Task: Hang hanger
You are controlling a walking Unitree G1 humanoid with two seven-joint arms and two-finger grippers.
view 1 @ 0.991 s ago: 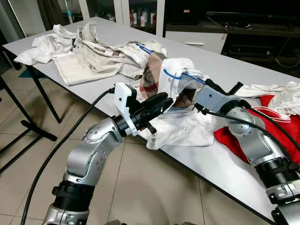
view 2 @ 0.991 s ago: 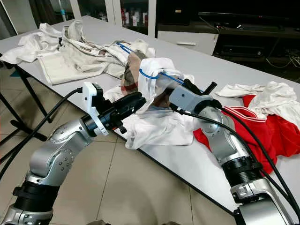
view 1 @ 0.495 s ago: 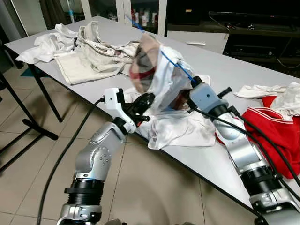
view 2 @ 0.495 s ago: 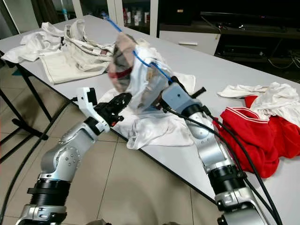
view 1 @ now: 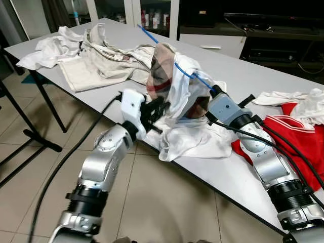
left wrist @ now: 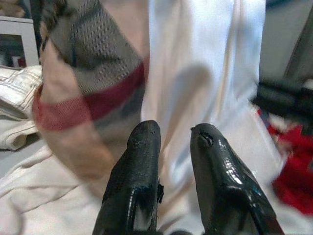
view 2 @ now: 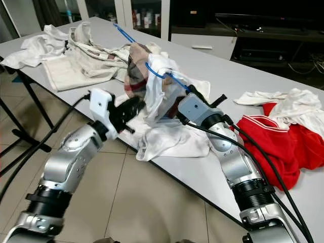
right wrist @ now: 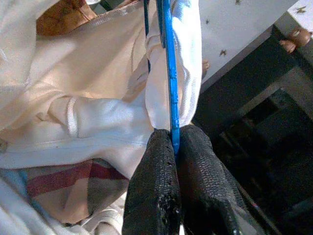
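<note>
A blue hanger (view 1: 185,72) slants up over the grey table (view 1: 253,76), with a white garment (view 1: 183,96) and a plaid cloth (view 1: 161,76) draped over it. My right gripper (view 1: 213,91) is shut on the hanger's lower end; in the right wrist view the blue rod (right wrist: 168,73) runs between the pinched fingertips (right wrist: 161,147). My left gripper (view 1: 159,107) is at the table's front edge, right against the hanging cloth. In the left wrist view its fingers (left wrist: 144,147) stand slightly apart with nothing between them, facing the plaid cloth (left wrist: 83,73) and white fabric (left wrist: 205,63).
A heap of cream clothes (view 1: 96,55) lies at the table's far left. A red garment (view 1: 298,136) and a white cloth (view 1: 283,96) lie to the right. A black stand (view 1: 30,134) is on the tiled floor left of the table. Dark cabinets (view 1: 273,30) stand behind.
The hanger and its clothes swung up half a second ago and have sunk a little since. My left gripper has moved in closer to the draped cloth.
</note>
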